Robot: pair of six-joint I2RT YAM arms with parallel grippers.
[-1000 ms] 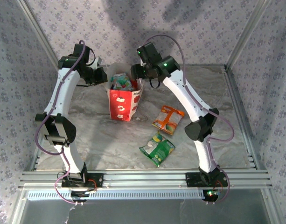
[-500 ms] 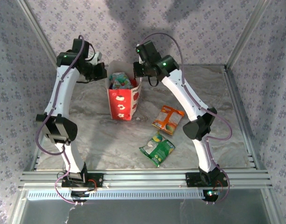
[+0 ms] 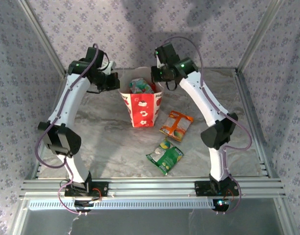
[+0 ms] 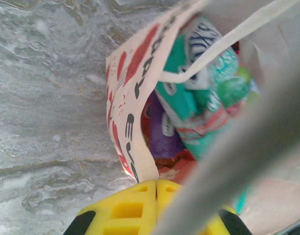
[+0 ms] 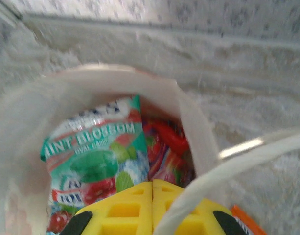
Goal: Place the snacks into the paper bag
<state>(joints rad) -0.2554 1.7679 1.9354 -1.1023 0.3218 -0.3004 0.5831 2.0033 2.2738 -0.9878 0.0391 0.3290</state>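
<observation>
The red-and-white paper bag (image 3: 142, 110) stands open at the middle back of the table. A teal packet (image 5: 96, 147), a purple one (image 4: 162, 132) and a red one (image 5: 169, 142) lie inside it. My left gripper (image 3: 112, 82) is shut on the bag's left rim (image 4: 125, 107), its yellow fingers (image 4: 135, 205) closed on the paper edge. At the bag's right rim (image 5: 189, 122) my right gripper (image 3: 158, 82) is shut too, with a white string handle (image 5: 247, 156) looping across it. On the table lie the orange packet (image 3: 176, 125) and the green packet (image 3: 165, 155).
Both loose packets lie right of the bag, between it and the right arm's elbow (image 3: 219, 134). Aluminium frame posts (image 3: 39, 34) and patterned walls close the table in at left, right and back. A rail (image 3: 150, 186) runs along the near edge.
Both grippers have closed on the bag's rims. The bag has shifted to the right with them and its mouth stands wider. The orange and green packets have not moved.
</observation>
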